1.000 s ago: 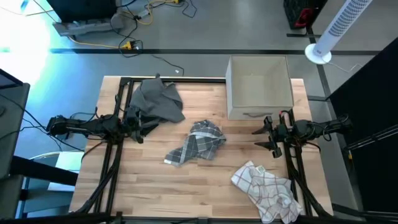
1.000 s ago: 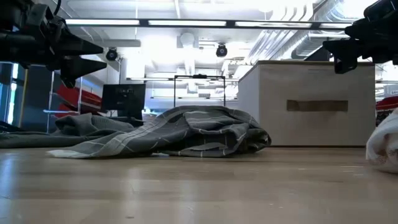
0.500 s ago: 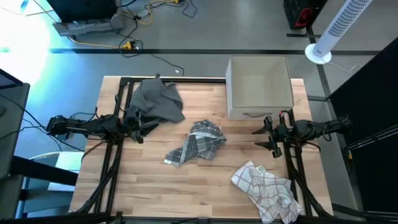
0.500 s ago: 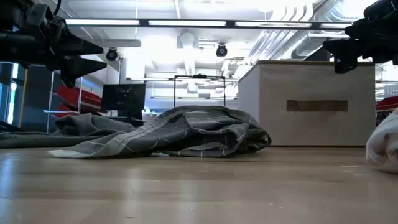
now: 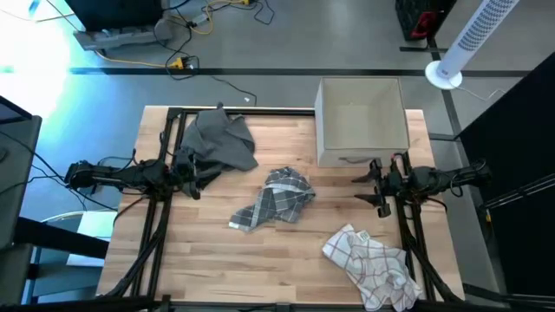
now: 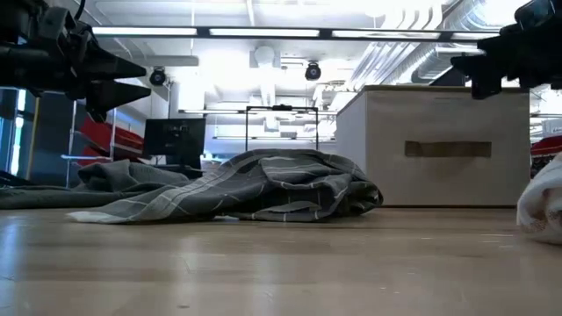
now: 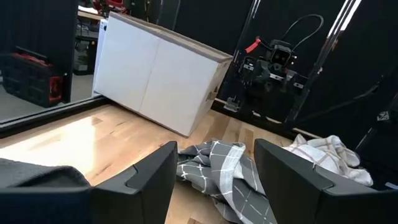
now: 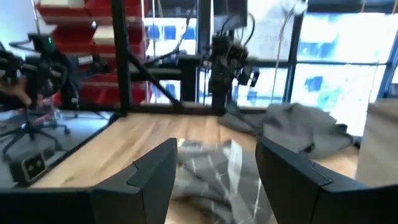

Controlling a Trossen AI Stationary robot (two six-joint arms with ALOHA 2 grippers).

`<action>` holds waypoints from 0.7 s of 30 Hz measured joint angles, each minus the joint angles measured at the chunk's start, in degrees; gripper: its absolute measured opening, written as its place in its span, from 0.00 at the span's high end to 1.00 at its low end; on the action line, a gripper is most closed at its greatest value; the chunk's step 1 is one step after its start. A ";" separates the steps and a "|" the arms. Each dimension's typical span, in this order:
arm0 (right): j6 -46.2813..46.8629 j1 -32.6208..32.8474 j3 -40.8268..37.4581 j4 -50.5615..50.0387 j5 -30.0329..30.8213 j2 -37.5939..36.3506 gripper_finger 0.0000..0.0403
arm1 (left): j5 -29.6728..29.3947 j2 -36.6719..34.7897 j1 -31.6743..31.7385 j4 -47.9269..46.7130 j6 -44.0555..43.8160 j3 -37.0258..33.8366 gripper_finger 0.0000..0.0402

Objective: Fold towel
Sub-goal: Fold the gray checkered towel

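A grey checked towel lies crumpled on the middle of the wooden table; it also shows in the low view and in both wrist views. My left gripper hovers open at the table's left side, pointing toward the towel and clear of it. My right gripper hovers open at the right side, in front of the box, also pointing toward the towel. Both stand well above the table in the low view.
A plain grey cloth lies bunched at the far left, close to my left gripper. A white checked cloth lies at the near right. A beige box stands at the far right. Bare wood shows along the near edge.
My right gripper has shifted upward by a small amount. The towel and my left gripper have stayed where they were.
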 joint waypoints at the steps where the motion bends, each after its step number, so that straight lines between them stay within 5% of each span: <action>1: 0.48 0.00 0.25 1.81 0.19 0.00 0.49 | -0.07 0.00 0.00 1.98 0.64 0.06 0.49; 8: 3.03 0.00 14.18 -2.00 9.54 1.69 0.49 | 9.73 1.63 -0.04 4.14 17.23 10.83 0.49; 13: -2.56 -0.01 31.30 -9.06 17.11 10.29 0.49 | 2.25 7.36 -0.02 -2.54 25.00 24.72 0.49; 21: -16.38 -0.01 58.75 -20.09 20.19 35.30 0.49 | -6.30 24.51 0.00 -8.25 33.60 45.43 0.49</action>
